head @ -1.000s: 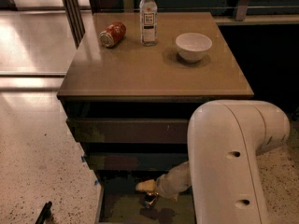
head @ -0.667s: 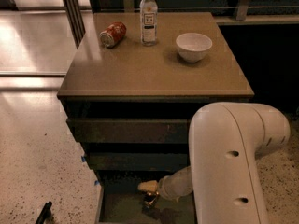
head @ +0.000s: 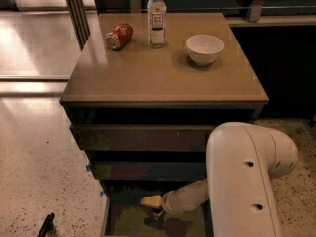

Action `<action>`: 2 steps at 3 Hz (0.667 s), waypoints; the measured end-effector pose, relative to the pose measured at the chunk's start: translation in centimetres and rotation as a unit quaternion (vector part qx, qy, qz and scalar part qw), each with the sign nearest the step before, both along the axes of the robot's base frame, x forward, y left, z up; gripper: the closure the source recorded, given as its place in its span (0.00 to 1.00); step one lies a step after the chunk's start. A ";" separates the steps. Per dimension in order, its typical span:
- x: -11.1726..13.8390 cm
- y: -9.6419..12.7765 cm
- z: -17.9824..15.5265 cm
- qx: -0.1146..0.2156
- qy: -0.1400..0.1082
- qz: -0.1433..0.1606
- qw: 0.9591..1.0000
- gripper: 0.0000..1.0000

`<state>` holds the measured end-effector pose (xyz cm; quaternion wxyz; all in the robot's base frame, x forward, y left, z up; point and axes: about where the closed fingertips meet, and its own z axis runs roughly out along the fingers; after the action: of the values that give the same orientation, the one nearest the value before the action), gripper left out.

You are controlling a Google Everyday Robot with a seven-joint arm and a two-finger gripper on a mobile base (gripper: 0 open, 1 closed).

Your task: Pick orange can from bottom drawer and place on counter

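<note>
Olive-floored drawer open; jaws low inside it

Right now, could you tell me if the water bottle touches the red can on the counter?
Apart: the camera view shows bare counter between the water bottle and the red can. The gripper is down in the drawer.

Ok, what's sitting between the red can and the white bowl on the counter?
The water bottle stands upright between the red can and the white bowl, in the camera view. The pincer is down in the bottom drawer.
</note>
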<state>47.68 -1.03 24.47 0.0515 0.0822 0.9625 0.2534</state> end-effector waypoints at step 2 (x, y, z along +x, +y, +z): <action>1.6 1.4 -3.8 -0.001 0.015 -0.002 1.000 0.00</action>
<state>49.29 0.34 20.63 0.0375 0.0879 0.9633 0.2509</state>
